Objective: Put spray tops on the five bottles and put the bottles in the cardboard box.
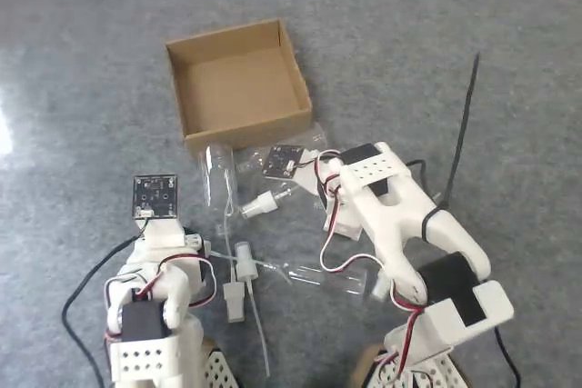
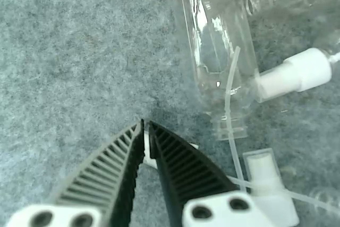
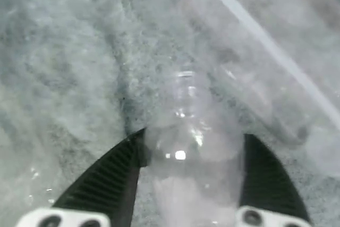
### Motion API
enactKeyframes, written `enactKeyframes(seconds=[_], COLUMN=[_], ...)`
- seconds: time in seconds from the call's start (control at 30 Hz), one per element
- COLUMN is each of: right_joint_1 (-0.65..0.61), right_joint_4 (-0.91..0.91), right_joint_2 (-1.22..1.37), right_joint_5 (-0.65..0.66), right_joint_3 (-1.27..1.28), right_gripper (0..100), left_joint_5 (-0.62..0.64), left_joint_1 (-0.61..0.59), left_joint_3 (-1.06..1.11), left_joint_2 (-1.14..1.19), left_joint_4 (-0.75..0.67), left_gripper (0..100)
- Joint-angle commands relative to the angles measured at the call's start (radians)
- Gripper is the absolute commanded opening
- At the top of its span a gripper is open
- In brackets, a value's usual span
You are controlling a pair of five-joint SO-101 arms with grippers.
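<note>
Clasping a clear bottle (image 3: 192,184) from both sides, the right gripper (image 3: 192,134) sits low over the table (image 1: 91,88). Its dark fingers (image 3: 125,168) lie against the bottle's body, and the bottle's neck points away from the wrist. Just beside it a second bottle (image 3: 255,73) lies on its side, with a thin white tube running along it. From the high view, this arm stretches toward the scatter of parts in front of the cardboard box (image 1: 250,126).

The left gripper (image 2: 144,125) has its fingers pressed nearly together, with only a slim slit between them. A bit of white shows in that slit, and I cannot tell whether it is pinched or merely lies underneath. Beyond the tips a long bottle (image 2: 218,41) lies on its side, its open mouth toward the gripper and its far end near a corner of the box. A white spray top (image 2: 297,73) lies just beside that bottle's shoulder. A second spray top (image 2: 265,176) lies just beside one finger, and a thin tube crosses the long bottle's neck end.

The box stands open side up on the far part of the table, beyond the parts and apart from both grippers.
</note>
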Motion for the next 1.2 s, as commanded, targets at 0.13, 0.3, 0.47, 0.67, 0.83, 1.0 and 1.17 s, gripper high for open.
enactKeyframes(seconds=[0.13, 0.3, 0.47, 0.67, 0.83, 1.0, 1.17], right_joint_1=[0.002, 0.002, 0.002, -0.039, -0.09, -0.099, -0.094], right_joint_4=[-0.005, -0.005, 0.012, 0.097, 0.151, 0.166, 0.166], right_joint_2=[-0.088, -0.16, -0.216, -0.291, -0.329, -0.341, -0.377], right_joint_5=[-0.152, -0.244, -0.342, -0.425, -0.511, -0.534, -0.534], right_joint_3=[-0.068, -0.063, -0.058, -0.057, -0.055, -0.049, -0.018], right_gripper=[8.1, 7.8, 7.6, 7.6, 7.6, 7.6, 7.6], left_joint_5=[-0.008, -0.008, -0.008, -0.008, -0.008, -0.008, -0.008], left_joint_1=[0.002, 0.002, 0.002, 0.002, 0.0, 0.0, 0.0], left_joint_3=[-0.008, -0.008, -0.008, -0.008, -0.008, -0.008, -0.008], left_joint_2=[-0.015, -0.015, -0.015, -0.015, -0.015, -0.015, -0.015], left_joint_4=[0.006, 0.006, 0.006, 0.006, 0.006, 0.006, 0.006], left_gripper=[1, 1, 1, 1, 1, 1, 1])
